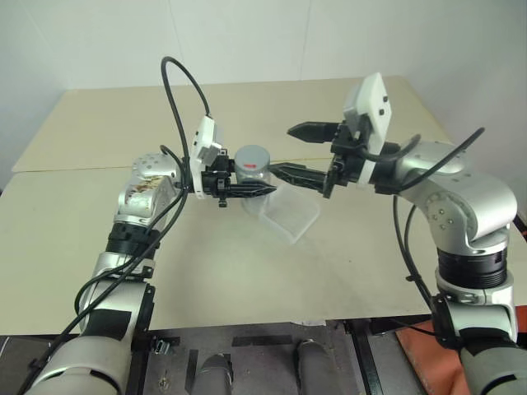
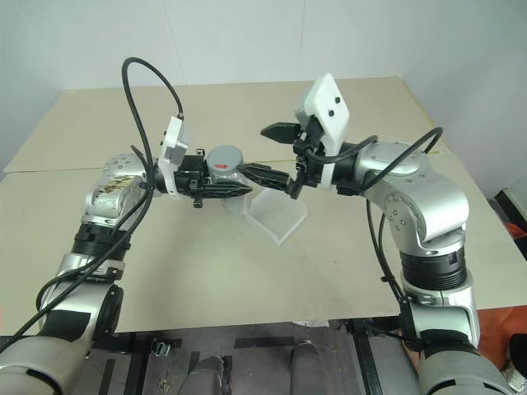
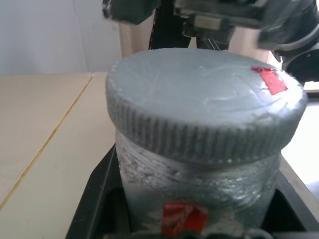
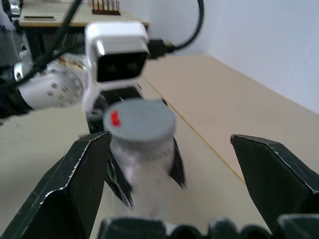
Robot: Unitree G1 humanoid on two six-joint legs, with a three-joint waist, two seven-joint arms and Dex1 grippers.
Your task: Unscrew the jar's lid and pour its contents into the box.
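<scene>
The jar (image 1: 251,176), a small silver cylinder with a red label patch (image 3: 183,217), is held upright above the table with my left gripper (image 1: 258,187) shut on its body. The grey ribbed lid (image 3: 204,99) with a small red mark sits on top of the jar. My right gripper (image 1: 282,151) stands open just to the right of the lid, one finger above the other, not touching it. In the right wrist view its two fingers (image 4: 75,184) frame the lid (image 4: 142,119) from a short way off. The clear plastic box (image 1: 288,211) lies on the table just below and to the right of the jar.
Two beige tabletops (image 1: 90,247) meet at a seam running left to right behind the arms. The table's front edge lies close to me. An orange object (image 1: 420,346) sits below the table at the lower right.
</scene>
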